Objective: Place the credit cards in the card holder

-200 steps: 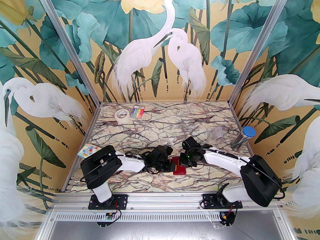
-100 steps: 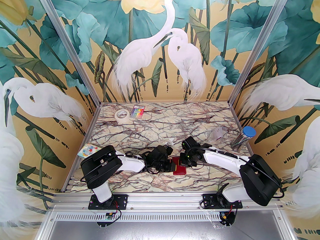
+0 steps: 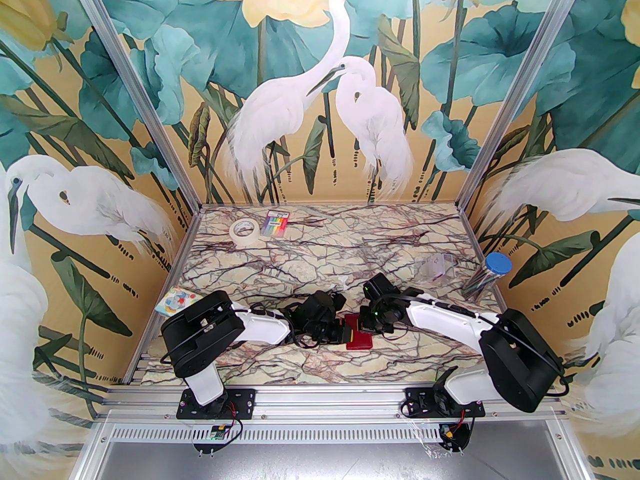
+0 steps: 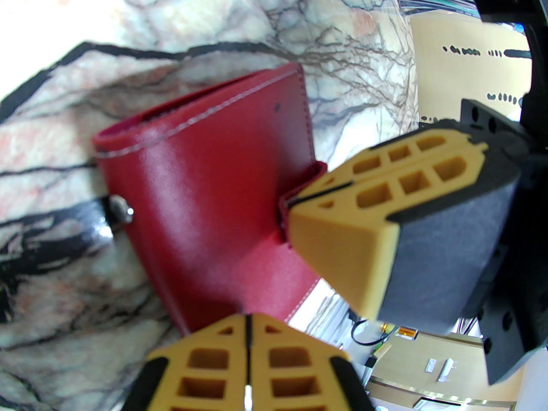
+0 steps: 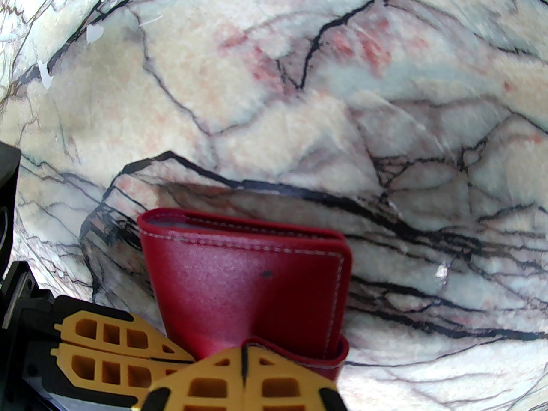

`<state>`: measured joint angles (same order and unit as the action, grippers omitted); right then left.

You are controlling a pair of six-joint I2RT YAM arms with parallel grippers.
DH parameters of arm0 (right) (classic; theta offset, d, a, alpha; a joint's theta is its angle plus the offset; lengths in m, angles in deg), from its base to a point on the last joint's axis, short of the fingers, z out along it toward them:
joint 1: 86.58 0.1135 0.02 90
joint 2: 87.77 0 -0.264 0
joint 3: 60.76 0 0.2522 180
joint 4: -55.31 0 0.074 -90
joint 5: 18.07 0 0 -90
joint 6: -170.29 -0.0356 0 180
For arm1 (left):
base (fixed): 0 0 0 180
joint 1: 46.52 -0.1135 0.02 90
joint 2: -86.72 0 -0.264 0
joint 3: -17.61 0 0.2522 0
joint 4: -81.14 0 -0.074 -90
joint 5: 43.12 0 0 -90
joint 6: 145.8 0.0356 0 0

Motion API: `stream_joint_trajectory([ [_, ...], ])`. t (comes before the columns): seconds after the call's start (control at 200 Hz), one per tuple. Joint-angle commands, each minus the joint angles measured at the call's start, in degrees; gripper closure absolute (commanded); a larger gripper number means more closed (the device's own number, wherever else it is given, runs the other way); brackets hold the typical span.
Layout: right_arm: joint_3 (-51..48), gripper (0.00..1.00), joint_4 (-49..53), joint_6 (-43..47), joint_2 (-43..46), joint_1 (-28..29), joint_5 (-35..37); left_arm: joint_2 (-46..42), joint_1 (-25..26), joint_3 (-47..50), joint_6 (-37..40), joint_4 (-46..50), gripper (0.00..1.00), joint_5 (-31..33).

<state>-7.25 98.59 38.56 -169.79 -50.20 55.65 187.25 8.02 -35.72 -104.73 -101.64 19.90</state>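
Observation:
The card holder (image 3: 359, 337), a dark red folded wallet with white stitching, lies on the marble table (image 3: 320, 253) between the two arms. My left gripper (image 3: 343, 330) is shut at its left edge, the yellow fingertips (image 4: 239, 349) pressed together against the wallet's (image 4: 205, 195) lower corner. From the right, my right gripper (image 3: 366, 324) is shut on the wallet's snap tab (image 5: 295, 351); that pinch also shows in the left wrist view (image 4: 299, 204). A metal snap stud (image 4: 122, 210) sits on the wallet's far side. The credit cards are hidden.
A roll of masking tape (image 3: 244, 232) and a rainbow-striped packet (image 3: 276, 223) lie at the back left. A small clear plastic case (image 3: 434, 268) and a blue-lidded tube (image 3: 487, 274) sit at the right. A colourful packet (image 3: 177, 300) rests by the left wall.

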Motion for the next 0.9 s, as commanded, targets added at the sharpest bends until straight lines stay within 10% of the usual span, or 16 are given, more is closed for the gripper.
stream_joint_trajectory([
  [0.0,-3.7,1.0,10.1,1.2,-2.9,-0.5,10.4,1.7,0.3,-0.2,-0.3,3.2,0.94,2.7],
  [0.335,-3.5,1.0,6.8,1.3,0.5,-0.6,5.9,1.5,0.3,-0.2,-0.2,2.8,0.94,2.4],
  [0.495,0.2,0.73,7.0,2.0,6.4,-0.6,4.0,-1.6,0.3,-0.3,1.3,3.9,0.91,2.1],
  [0.895,11.2,0.43,8.3,13.4,16.0,-3.6,19.9,-30.8,-10.8,-3.3,13.2,30.8,0.41,21.7],
])
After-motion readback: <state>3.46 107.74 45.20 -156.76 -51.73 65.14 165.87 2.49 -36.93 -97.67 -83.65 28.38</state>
